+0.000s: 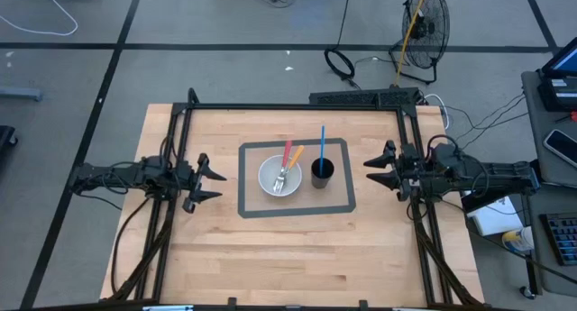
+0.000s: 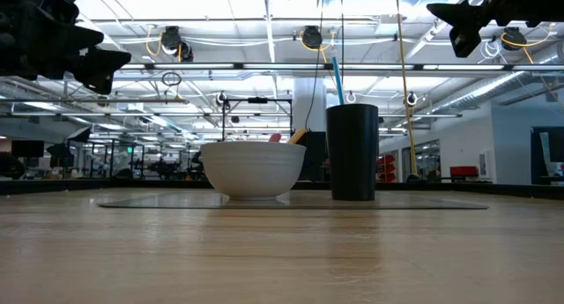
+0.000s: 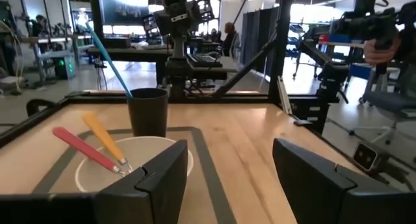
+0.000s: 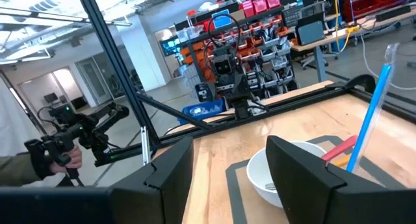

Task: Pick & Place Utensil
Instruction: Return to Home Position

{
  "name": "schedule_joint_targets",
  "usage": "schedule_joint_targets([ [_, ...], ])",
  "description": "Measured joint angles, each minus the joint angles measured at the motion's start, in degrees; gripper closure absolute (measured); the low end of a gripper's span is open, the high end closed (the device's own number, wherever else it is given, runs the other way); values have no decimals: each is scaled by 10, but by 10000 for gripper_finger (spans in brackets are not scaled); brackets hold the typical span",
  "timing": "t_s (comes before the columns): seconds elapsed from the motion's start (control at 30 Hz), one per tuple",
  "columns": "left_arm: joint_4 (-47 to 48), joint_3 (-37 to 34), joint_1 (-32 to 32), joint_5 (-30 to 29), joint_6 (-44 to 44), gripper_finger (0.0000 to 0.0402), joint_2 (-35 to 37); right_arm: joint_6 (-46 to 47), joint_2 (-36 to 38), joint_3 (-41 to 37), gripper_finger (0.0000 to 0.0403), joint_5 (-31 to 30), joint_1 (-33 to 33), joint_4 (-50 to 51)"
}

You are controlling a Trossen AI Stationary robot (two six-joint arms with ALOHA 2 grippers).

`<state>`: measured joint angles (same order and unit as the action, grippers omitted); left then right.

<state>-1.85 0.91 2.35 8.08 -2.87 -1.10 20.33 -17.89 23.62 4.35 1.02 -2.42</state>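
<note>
At table [image 1: 225, 252] sides: left fingers [image 1: 213, 175], right fingers [image 1: 377, 163] spread, off mat [image 1: 297, 209].

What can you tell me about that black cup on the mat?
The cup is a plain, tall, matt black tumbler, probably plastic, with straight sides and no handle. It stands upright on the grey-edged mat, just right of the white bowl, a small gap between them. A blue straw leans inside it, sticking out above the rim. The left pincer and right pincer are open, off at the sides, clear of it.
</note>
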Motion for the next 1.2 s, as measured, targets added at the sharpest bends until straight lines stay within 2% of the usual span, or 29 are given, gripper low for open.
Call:
schedule_joint_targets([
  [0.4,3,0,0,-21,-7,172,0,8,0,-18,211,12,0,-6],
  [0.47,3,0,0,-21,-9,172,0,3,0,-49,212,29,0,-56],
  [0.63,3,0,0,-21,-6,172,0,-30,0,-174,215,45,-9,-309],
  [0.73,3,0,0,-21,-9,172,0,-34,-1,-226,215,44,-9,-409],
  [1.07,3,0,0,-21,-7,172,-4,-65,-3,-223,211,34,-15,-340],
  [1.2,3,0,0,-21,-8,172,-4,-68,-2,-224,211,47,-15,-315],
])
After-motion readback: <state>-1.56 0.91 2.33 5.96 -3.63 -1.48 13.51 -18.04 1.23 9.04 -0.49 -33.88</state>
